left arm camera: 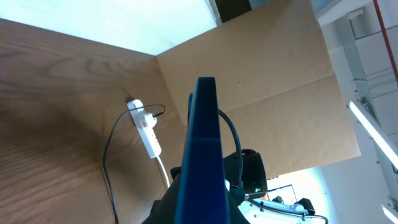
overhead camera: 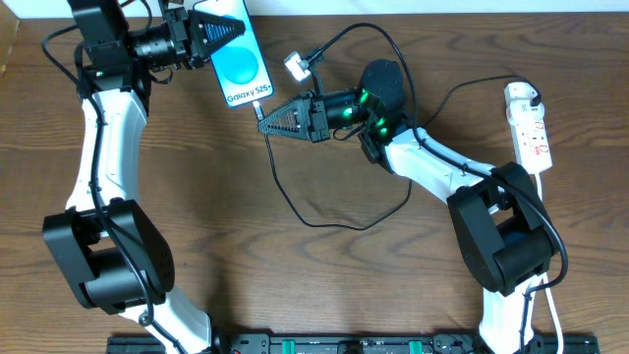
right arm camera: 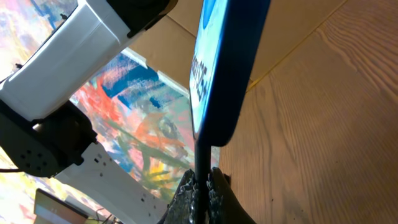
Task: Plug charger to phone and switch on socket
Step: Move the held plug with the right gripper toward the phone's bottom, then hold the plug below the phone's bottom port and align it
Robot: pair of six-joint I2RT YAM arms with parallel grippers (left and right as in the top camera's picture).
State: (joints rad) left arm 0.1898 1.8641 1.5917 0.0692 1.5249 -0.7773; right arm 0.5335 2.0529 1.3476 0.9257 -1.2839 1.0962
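The phone [overhead camera: 239, 67], blue-screened and marked Galaxy S25+, is held near the table's [overhead camera: 295, 295] far edge, pinched at its top end by the left gripper [overhead camera: 228, 31]. The black charger [overhead camera: 324, 225] is clamped at its plug tip by the right gripper [overhead camera: 263, 120], at the phone's lower edge; whether it is seated cannot be told. The white socket [overhead camera: 531, 133] lies by the woodgrain table's right edge. Brown cardboard [left arm camera: 261, 93] is seen beyond.

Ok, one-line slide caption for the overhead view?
The left gripper holds the phone while the right gripper pinches the charger at the phone's bottom edge; socket lies far right.
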